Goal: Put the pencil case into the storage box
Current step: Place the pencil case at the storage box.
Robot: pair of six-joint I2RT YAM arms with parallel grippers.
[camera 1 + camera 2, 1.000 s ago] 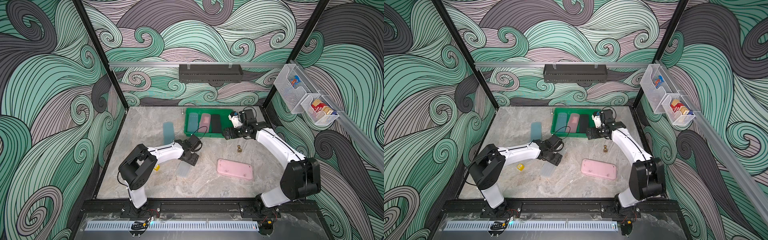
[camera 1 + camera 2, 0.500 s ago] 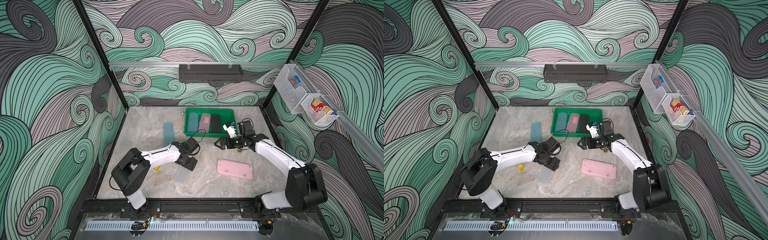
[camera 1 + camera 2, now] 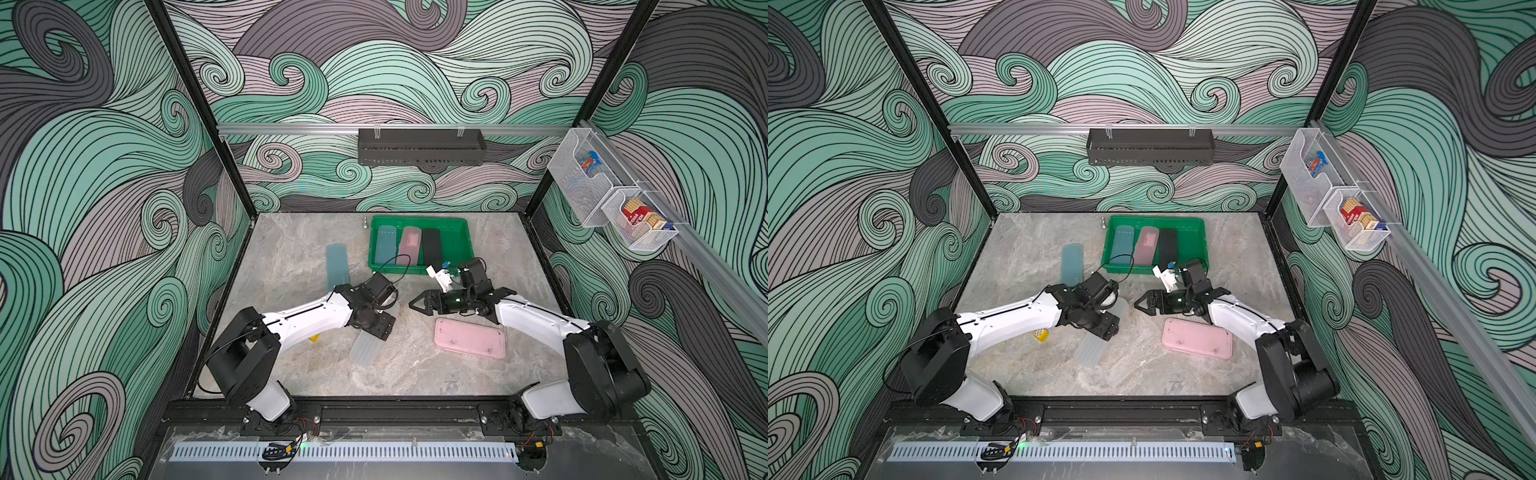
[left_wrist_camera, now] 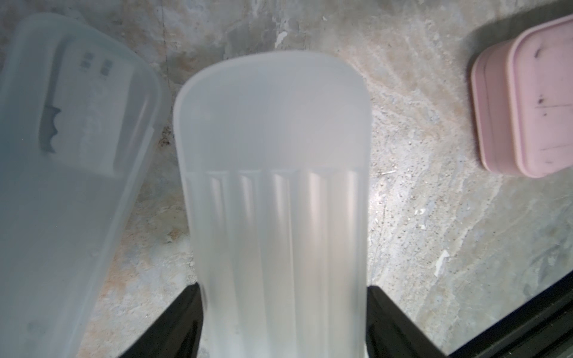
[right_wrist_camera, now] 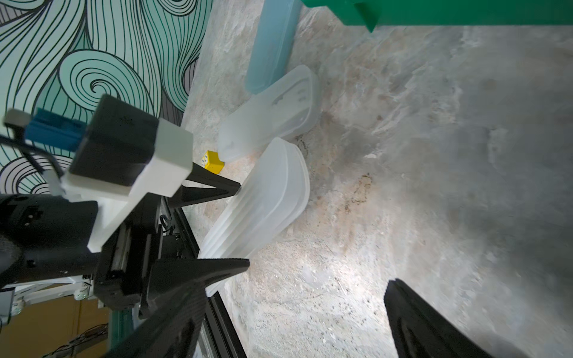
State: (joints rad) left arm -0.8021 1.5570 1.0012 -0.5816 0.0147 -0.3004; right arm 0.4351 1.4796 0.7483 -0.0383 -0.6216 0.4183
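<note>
**Storage box**: green tray at the far end of the table, and the landmark for every entry below. It holds three cases abreast: blue, pink and black. Its floor is bare on my right-arm side.

**Frosted pencil case**: ribbed and translucent. It is outside the storage box, on my side of it, well apart and off its left front corner.

**Left gripper**: clamped on the long sides of the frosted pencil case.

**Right gripper**: jaws spread wide with nothing between the fingers. It sits near the front rim of the storage box.

**Second frosted shell**: on the table between the held case and the storage box.

**Pale blue case**: flat on the table, just left of the storage box.

**Large pink case**: flat on the table on my side of the storage box, well apart from it.

**Yellow die**: well apart from the storage box, beside my left arm.
</note>
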